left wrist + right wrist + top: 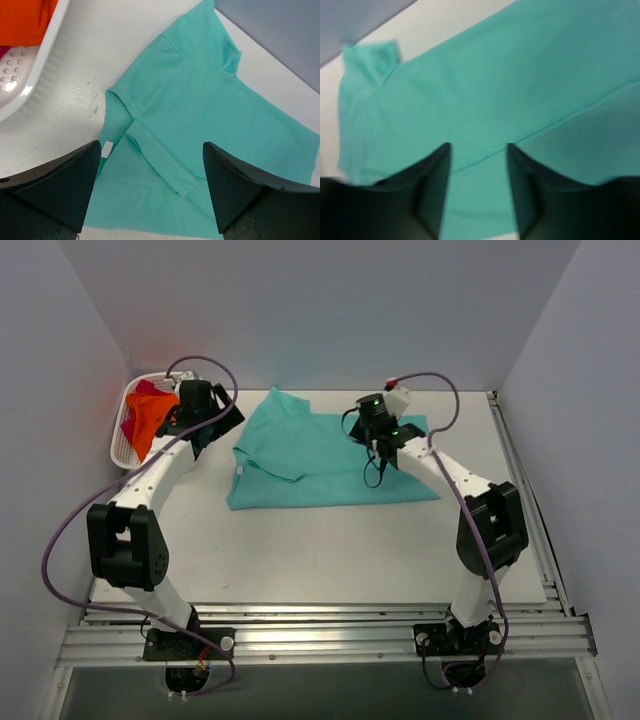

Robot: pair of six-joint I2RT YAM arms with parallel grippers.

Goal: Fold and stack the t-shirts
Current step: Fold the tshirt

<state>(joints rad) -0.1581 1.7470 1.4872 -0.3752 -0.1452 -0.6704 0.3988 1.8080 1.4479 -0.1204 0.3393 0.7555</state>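
Observation:
The teal-green t-shirt [320, 455] lies partly folded on the table's middle, with its left sleeve turned in over the body. My left gripper [207, 432] hovers at its left edge, open and empty. In the left wrist view the shirt [210, 105] and its folded sleeve lie below the open gripper [151, 146]. My right gripper [386, 460] hovers over the shirt's right part, closing and empty. The right wrist view is blurred and shows the shirt [495, 80] below the closing gripper [479, 147]. The orange t-shirt [150, 422] and magenta-red t-shirt [148, 390] lie bunched in the basket.
A white lattice basket [116, 445] stands at the table's back left, close to my left arm; its rim [45, 50] and the orange cloth [20, 20] show in the left wrist view. Walls enclose the table on three sides. A metal rail runs along the right edge [525, 490].

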